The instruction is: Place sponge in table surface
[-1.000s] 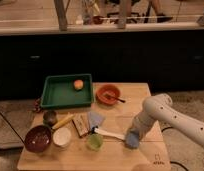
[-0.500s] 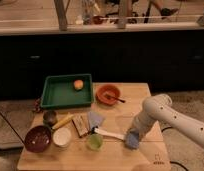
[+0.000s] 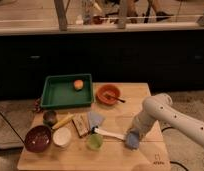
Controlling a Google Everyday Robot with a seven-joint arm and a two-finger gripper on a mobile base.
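The sponge (image 3: 132,140), a small blue block, is at the tip of my gripper (image 3: 133,135) low over the table surface (image 3: 130,97) near its front right. My white arm reaches in from the right and bends down to it. The sponge sits right of the green cup (image 3: 94,142). I cannot make out whether the sponge rests on the wood or hangs just above it.
A green tray (image 3: 57,97) holding an orange (image 3: 78,84) stands at the back left. An orange bowl (image 3: 108,94) with a utensil is mid-back. A dark bowl (image 3: 38,138), white cup (image 3: 62,136), pale blue cloth (image 3: 95,119), brush (image 3: 109,133) and small items lie front left.
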